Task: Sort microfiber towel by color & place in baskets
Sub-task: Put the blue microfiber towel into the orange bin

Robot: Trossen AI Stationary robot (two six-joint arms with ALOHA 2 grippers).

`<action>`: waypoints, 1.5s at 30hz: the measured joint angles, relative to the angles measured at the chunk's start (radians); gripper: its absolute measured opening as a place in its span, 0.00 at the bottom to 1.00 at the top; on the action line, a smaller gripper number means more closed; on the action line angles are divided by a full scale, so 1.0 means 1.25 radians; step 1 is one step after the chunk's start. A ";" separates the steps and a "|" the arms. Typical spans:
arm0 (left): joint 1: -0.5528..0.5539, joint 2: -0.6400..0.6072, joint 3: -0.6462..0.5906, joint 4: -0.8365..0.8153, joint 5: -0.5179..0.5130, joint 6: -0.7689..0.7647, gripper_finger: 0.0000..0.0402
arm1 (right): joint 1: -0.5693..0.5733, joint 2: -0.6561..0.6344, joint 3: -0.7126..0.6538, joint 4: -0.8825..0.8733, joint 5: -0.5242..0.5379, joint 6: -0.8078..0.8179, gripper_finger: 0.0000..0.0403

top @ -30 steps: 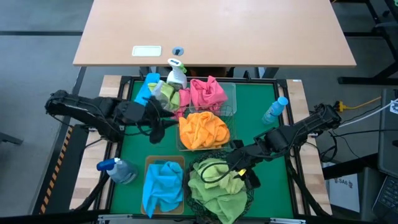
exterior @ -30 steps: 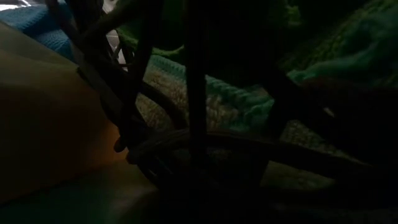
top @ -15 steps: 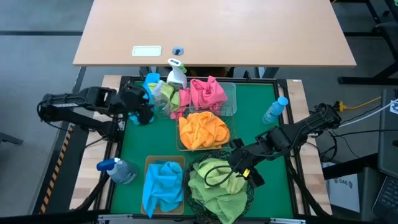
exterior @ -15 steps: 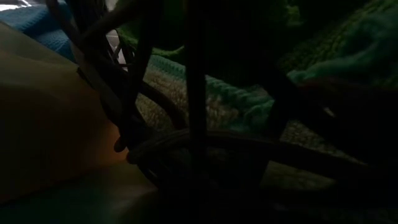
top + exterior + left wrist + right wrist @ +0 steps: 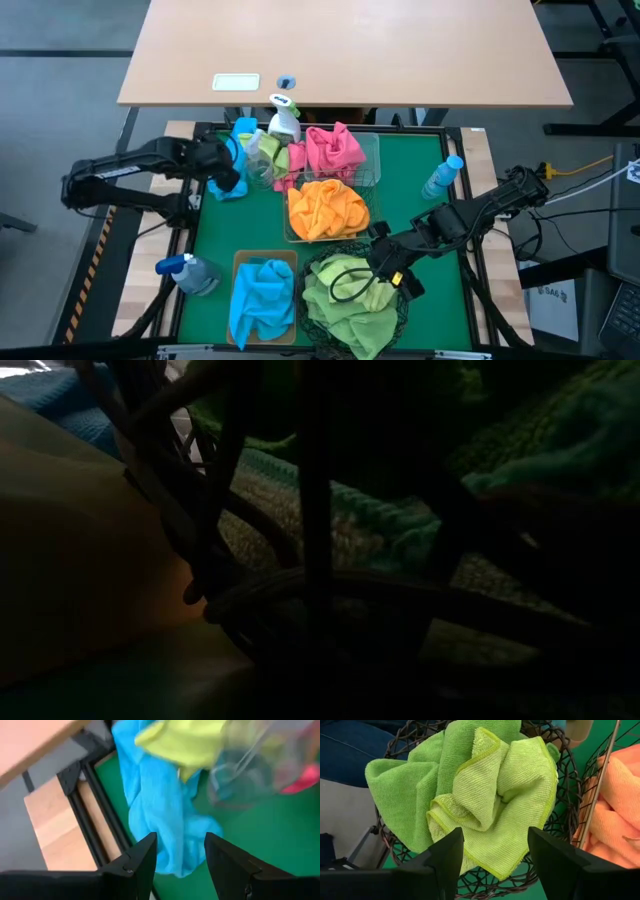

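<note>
My right gripper (image 5: pixel 492 865) hangs just above the round black wire-mesh basket (image 5: pixel 570 795), jaws apart and holding nothing, the lime-green microfiber towels (image 5: pixel 485 795) heaped inside below it. If I drop lower here, a finger could snag a fold or the mesh rim and drag the pile back out.

My left gripper (image 5: pixel 180 865) is released too, empty, hovering over the loose bright blue microfiber towel (image 5: pixel 160 815) that lies on the green surface (image 5: pixel 260 835) at its far left corner. A yellow-green towel (image 5: pixel 185 740) overlaps the blue one's far end, so a pinch placed too far along could lift both colours together. A clear plastic spray bottle (image 5: pixel 250 765) stands just beside them and could tip if I brush it.

The blue towel belongs in the tan rectangular bin (image 5: pixel 240 262) at the near edge, already holding blue cloth (image 5: pixel 262 298); the carry passes the pale wire basket of orange towels (image 5: pixel 326 208), where a trailing corner may catch.
</note>
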 joint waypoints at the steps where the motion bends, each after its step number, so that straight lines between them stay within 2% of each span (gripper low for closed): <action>1: 0.012 0.001 -0.020 0.011 0.011 0.015 0.40 | 0.000 0.000 0.000 0.000 0.000 0.000 0.55; 10: 0.113 0.001 -0.194 0.135 0.087 0.101 0.40 | 0.000 0.000 0.000 0.000 0.000 0.000 0.55; 18: 0.175 0.001 -0.292 0.221 0.093 0.125 0.40 | 0.000 0.000 0.000 0.001 0.000 -0.001 0.55; 31: 0.261 0.001 -0.455 0.440 0.092 0.126 0.40 | 0.000 0.000 0.000 -0.008 0.000 -0.002 0.55; 36: 0.286 0.001 -0.481 0.492 0.110 0.106 0.39 | 0.000 -0.003 0.000 -0.045 0.000 -0.001 0.55; 40: 0.295 0.001 -0.483 0.493 0.136 0.101 0.33 | 0.000 -0.015 0.000 -0.074 0.022 -0.001 0.55; 45: 0.296 0.001 -0.483 0.493 0.190 0.096 0.16 | 0.000 -0.055 0.000 -0.104 0.095 -0.001 0.55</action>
